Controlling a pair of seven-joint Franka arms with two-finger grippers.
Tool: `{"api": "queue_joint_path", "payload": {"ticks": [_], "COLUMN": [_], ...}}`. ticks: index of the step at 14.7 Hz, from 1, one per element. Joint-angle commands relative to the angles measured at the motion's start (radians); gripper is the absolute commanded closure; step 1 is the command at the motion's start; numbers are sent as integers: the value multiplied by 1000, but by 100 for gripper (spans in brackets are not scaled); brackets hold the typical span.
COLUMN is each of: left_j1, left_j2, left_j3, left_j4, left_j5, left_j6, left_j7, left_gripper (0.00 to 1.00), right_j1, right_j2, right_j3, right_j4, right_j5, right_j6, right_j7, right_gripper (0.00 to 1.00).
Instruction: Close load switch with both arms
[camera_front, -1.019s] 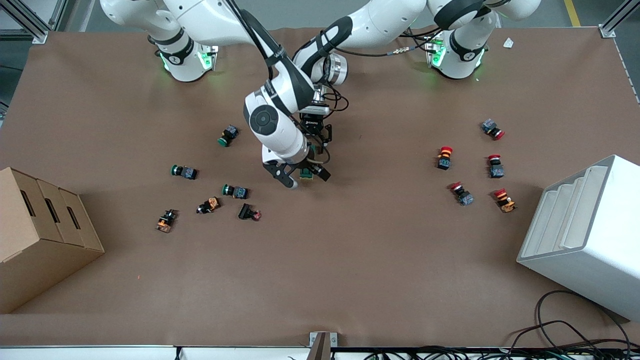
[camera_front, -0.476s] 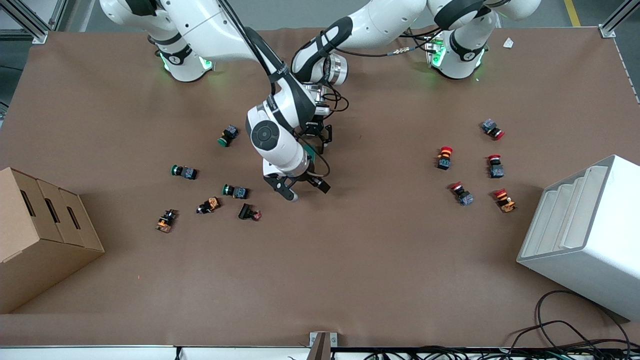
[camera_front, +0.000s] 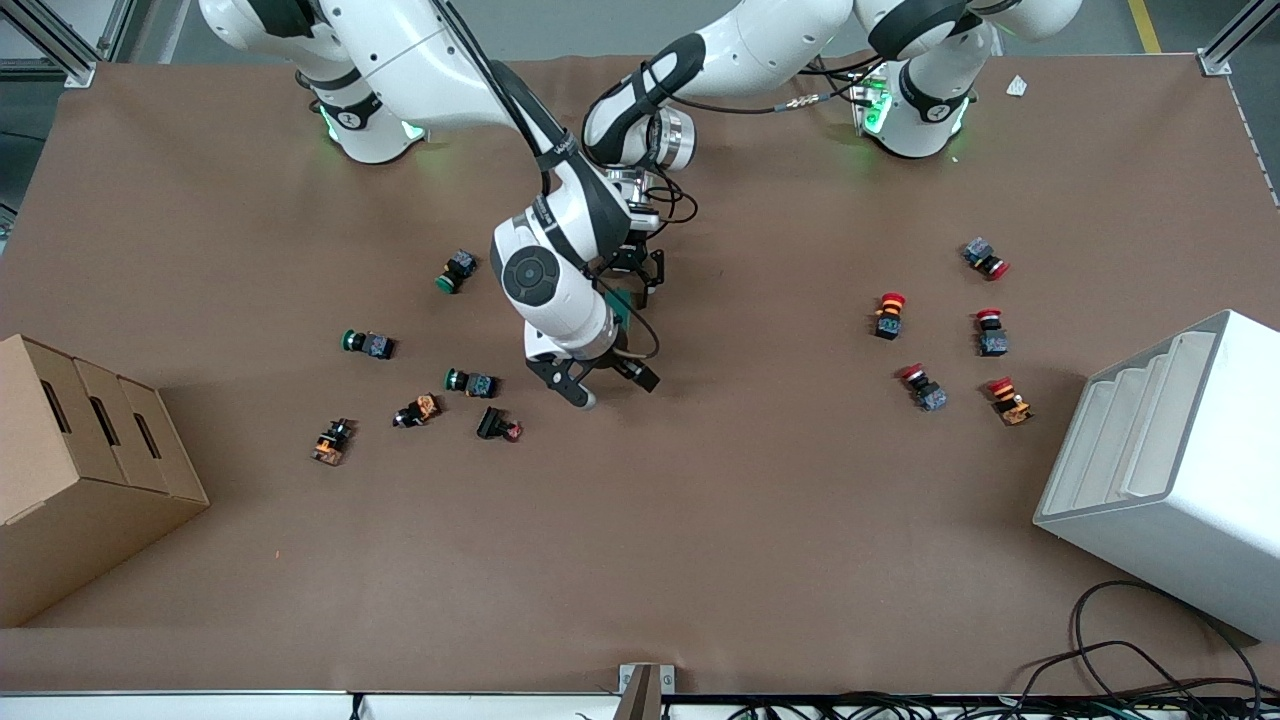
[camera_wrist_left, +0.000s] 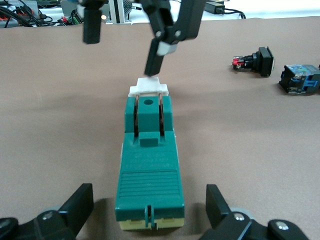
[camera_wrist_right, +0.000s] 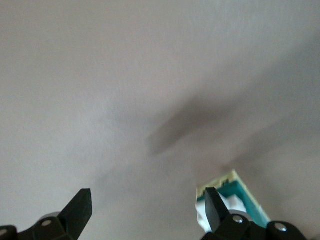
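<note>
Switch (camera_wrist_left: 149, 167): we freed it; it lay between wide left jaws (camera_wrist_left: 150, 212). Right jaws (camera_front: 607, 378), wide, had lifted off its lever end.

High front camera, two wrist close-ups

White arms (camera_front: 560, 290) w/ black bands, black claws, green-lit bases (camera_front: 365, 125)
</note>
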Motion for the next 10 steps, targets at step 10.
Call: {"api": "queue_joint_path", "payload": {"ticks": [10], "left_j1": [1], "left_j2": [13], "left_j3": [3], "left_j4": [20], "left_j5": [18], "left_j6": [-10], "left_j7": [8], "left_gripper": [0], "right_j1": [-465], "right_j2": [-323], "right_j3": [12], "right_j4": [90], "right_j5": [-275], "right_j6": [-739], "right_j7": [-693], "right_gripper": [0]}}
